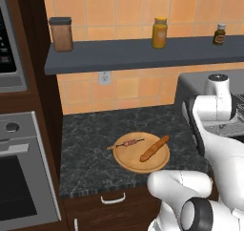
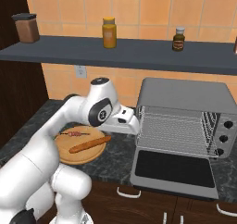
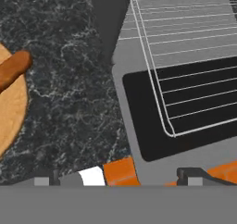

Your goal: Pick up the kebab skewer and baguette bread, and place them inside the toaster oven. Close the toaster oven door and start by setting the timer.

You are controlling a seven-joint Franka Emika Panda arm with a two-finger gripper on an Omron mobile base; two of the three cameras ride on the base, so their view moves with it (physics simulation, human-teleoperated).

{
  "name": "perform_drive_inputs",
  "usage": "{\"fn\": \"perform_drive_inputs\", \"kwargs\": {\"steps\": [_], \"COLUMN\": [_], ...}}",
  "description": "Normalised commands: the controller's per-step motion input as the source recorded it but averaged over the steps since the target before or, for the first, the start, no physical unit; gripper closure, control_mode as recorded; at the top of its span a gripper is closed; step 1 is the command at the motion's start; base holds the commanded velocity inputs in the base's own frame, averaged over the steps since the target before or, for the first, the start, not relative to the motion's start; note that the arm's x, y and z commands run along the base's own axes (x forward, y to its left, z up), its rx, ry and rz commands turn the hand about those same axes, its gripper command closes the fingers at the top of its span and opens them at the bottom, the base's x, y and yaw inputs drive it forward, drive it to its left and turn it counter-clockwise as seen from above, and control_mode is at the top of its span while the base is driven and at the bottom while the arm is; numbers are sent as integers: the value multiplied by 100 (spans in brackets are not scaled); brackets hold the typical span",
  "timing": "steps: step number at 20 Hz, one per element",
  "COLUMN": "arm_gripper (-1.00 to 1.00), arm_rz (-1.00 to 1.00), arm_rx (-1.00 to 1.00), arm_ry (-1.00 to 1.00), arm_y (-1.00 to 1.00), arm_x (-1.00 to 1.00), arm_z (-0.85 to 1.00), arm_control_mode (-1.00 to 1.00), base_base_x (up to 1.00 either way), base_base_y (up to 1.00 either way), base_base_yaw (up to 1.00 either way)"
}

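The kebab skewer and the baguette bread lie side by side on a round wooden plate on the dark counter. In the hand view one end of the baguette shows at the left. The toaster oven stands to the right of the plate. Its door is folded down flat, and the wire rack is bare. My gripper hangs open above the counter between plate and door, holding nothing.
A dark wall shelf carries a brown canister, a yellow jar and a small dark bottle. Three knobs line the toaster oven's right side. A built-in steel oven stands left of the counter.
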Motion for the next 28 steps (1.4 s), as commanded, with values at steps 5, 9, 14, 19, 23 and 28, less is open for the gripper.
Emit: {"fn": "perform_drive_inputs", "kwargs": {"steps": [5, 9, 14, 19, 23, 28], "arm_gripper": [-100, -100, -100, -100, -100, -100], "arm_rz": [-16, -27, -38, -16, 0, 0], "arm_rx": [1, 12, 22, 1, 0, 0], "arm_ry": [20, 2, -2, 0, 0, 0], "arm_y": [71, 26, 29, 44, 37, 34], "arm_x": [70, 29, 0, 33, 52, 41], "arm_z": [-7, -29, -63, -50, -46, -44], "arm_control_mode": [-100, -100, -100, -100, -100, -100], "base_base_x": [0, 0, 0, 0, 0, 0], "base_base_y": [0, 0, 0, 0, 0, 0], "base_base_yaw": [0, 0, 0, 0, 0, 0]}}
